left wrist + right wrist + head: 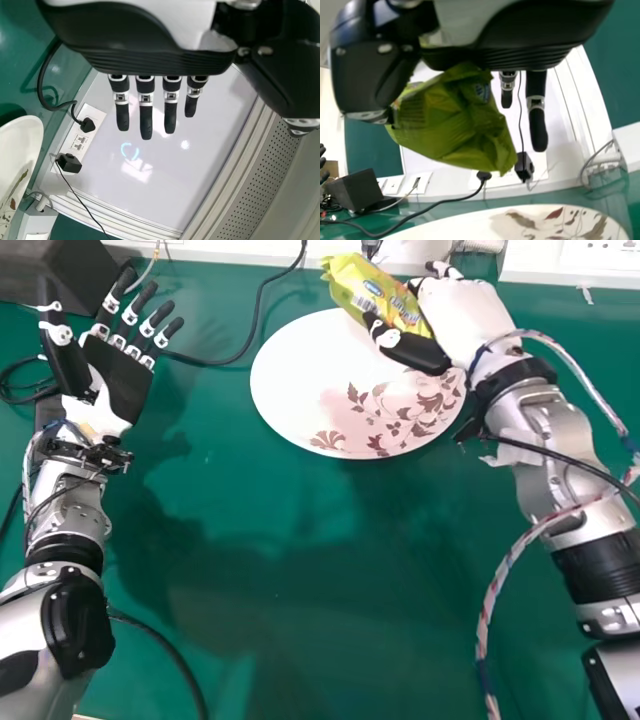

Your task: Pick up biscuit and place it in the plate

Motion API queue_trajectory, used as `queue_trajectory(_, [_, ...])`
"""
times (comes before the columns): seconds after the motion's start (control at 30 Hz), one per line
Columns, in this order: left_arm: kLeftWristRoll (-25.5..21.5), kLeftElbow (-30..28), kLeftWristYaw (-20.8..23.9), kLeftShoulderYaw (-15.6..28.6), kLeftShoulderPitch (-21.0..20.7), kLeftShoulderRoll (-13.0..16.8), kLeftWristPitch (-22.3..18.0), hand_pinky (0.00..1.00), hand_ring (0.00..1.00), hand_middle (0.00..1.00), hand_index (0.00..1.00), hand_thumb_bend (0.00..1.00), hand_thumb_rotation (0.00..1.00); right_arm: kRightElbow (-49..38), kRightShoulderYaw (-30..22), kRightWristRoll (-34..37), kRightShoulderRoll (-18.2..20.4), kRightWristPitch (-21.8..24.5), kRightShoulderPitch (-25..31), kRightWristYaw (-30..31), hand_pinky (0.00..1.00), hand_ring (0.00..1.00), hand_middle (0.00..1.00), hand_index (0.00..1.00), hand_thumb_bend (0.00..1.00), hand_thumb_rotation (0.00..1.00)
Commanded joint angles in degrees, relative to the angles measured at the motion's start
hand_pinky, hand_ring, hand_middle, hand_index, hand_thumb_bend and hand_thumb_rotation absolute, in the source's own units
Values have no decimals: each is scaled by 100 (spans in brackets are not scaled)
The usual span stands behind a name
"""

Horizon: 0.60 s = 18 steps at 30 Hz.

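Here you have the plate (300, 380) on the far part of the table (250, 560), and the biscuit packet (375, 290) is in your right hand (465, 320), over the plate's far right side. Across to the left is your left hand (120, 380), a box (78, 265) behind it, and a cable (251, 330) runs between that hand and the plate.

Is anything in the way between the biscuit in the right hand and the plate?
Nothing visible. The right hand holds the biscuit at the plate's far edge, with open space below the pack in the right wrist view. The black cable lies beside the plate, off that path.
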Motion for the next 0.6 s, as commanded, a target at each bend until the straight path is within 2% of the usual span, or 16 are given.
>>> queue_trajectory(0.0, [40,35,3,-12,6,57,-47,86,81,90,98,94,22,139,55,97,-31,-159,-212,10,27,45,42,53,50,0])
queue_trajectory(0.13, [48,28,4,-12,8,41,-118,87,83,92,98,94,23,424,123,150,-69,-376,-345,26,27,45,42,53,50,0])
queue_trajectory(0.57, [29,48,-36,17,-4,59,-64,94,86,95,100,94,25,1146,364,183,-50,-668,-732,36,27,45,43,53,50,0])
